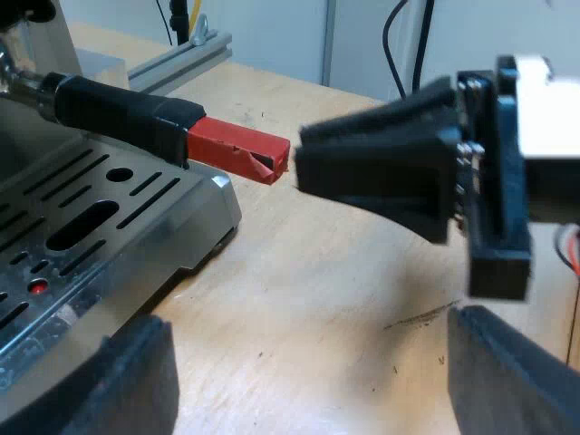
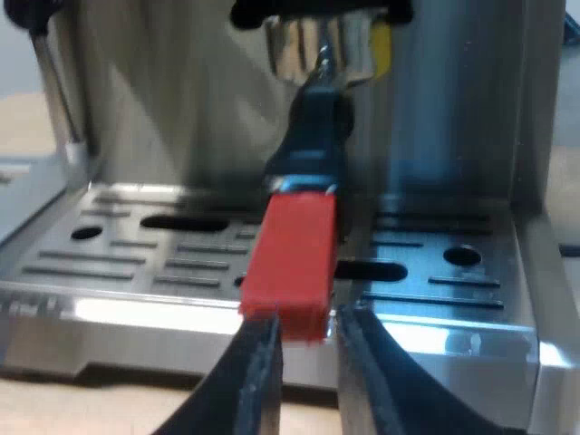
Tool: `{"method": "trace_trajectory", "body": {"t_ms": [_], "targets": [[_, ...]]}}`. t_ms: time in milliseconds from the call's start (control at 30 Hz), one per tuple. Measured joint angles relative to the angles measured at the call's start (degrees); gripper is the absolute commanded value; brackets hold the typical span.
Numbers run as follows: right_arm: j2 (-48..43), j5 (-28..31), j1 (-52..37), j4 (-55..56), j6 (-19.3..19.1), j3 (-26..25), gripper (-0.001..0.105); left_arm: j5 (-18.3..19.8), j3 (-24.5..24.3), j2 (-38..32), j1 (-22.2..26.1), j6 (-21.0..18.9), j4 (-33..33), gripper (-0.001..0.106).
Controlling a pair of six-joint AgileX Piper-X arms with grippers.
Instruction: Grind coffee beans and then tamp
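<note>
- The right pincer (image 2: 306, 319) is open: its two black fingers (image 2: 258, 372) stand slightly apart, their tips flanking the lower edge of the red end (image 2: 290, 263). I cannot tell whether they touch it.
- The red end caps the dark handle (image 2: 310, 145), which runs back to the metal holder (image 2: 322, 45) locked into the front of the espresso machine (image 2: 163, 109).
- The handle juts out level above the slotted steel drip tray (image 2: 136, 245), and its red end reaches past the tray's front edge.
- The left pincer (image 1: 308, 331) is open wide, with its fingers far apart and nothing between them. It hangs low over the wooden bench (image 1: 317, 290), near a corner of the drip tray.
- In the left wrist view, the right pincer sits level with the handle, its tips just at the red end's face, above bare bench.
- A metal rail (image 1: 181, 59) lies on the bench beyond the machine.
</note>
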Motion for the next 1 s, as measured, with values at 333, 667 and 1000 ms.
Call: {"method": "trace_trajectory", "body": {"t_ms": [333,667,1000], "targets": [[-0.39,6.45,5.64,0.44,0.0,0.0,0.058,0.0,0.0,0.0,0.0,0.0,0.0,0.065],[-5.76,6.52,5.61,4.52,-4.24,-4.04,0.062,0.0,0.0,0.0,0.0,0.0,0.0,0.065],[-6.13,0.15,2.01,28.11,6.18,-13.96,0.062,0.0,0.0,0.0,0.0,0.0,0.0,0.065]]}}
